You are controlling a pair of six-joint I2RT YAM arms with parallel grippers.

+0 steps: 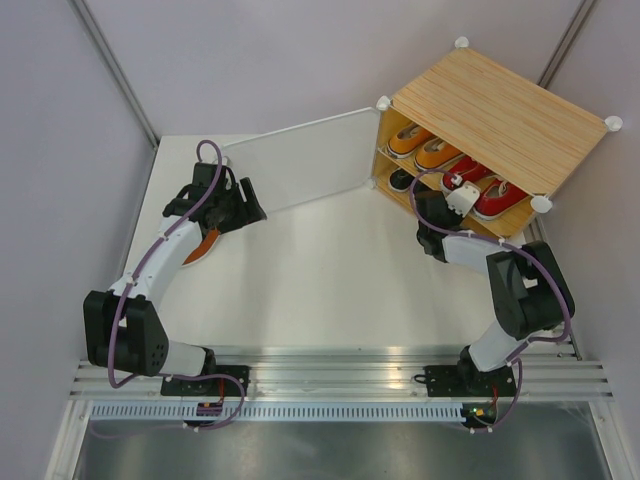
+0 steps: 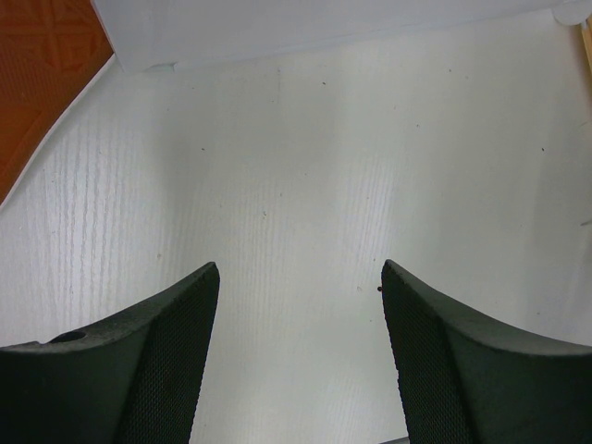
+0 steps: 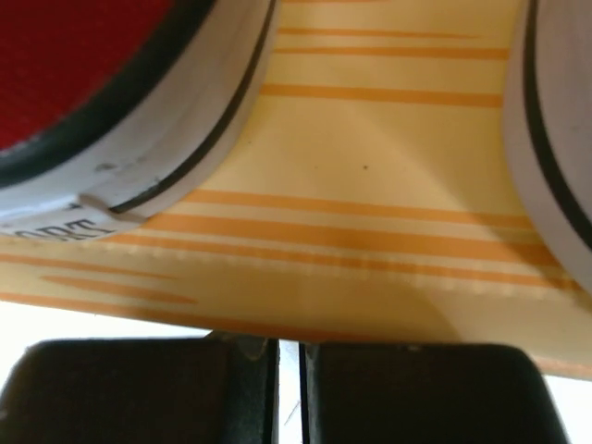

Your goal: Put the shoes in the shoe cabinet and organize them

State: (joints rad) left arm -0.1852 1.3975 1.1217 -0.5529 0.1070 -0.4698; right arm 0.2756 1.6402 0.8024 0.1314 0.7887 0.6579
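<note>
The shoe cabinet (image 1: 500,110) stands at the back right with its frosted door (image 1: 300,165) swung open to the left. Two orange shoes (image 1: 425,147) and two red shoes (image 1: 485,190) sit on its wood shelf, and a black shoe (image 1: 402,180) sits below. My right gripper (image 1: 458,195) is shut and empty at the shelf's front edge (image 3: 370,231). In its wrist view its jaws (image 3: 289,347) face a red shoe (image 3: 83,55) and another shoe's white edge (image 3: 555,139). My left gripper (image 1: 250,210) is open and empty (image 2: 299,268) over the table. A shoe, orange-brown sole showing (image 1: 205,245), lies beside it (image 2: 37,74).
The open door's free end (image 2: 324,23) stands just beyond the left gripper. Grey walls close in the white table (image 1: 320,270) on the left and behind. A metal rail (image 1: 340,375) with both arm bases runs along the near edge.
</note>
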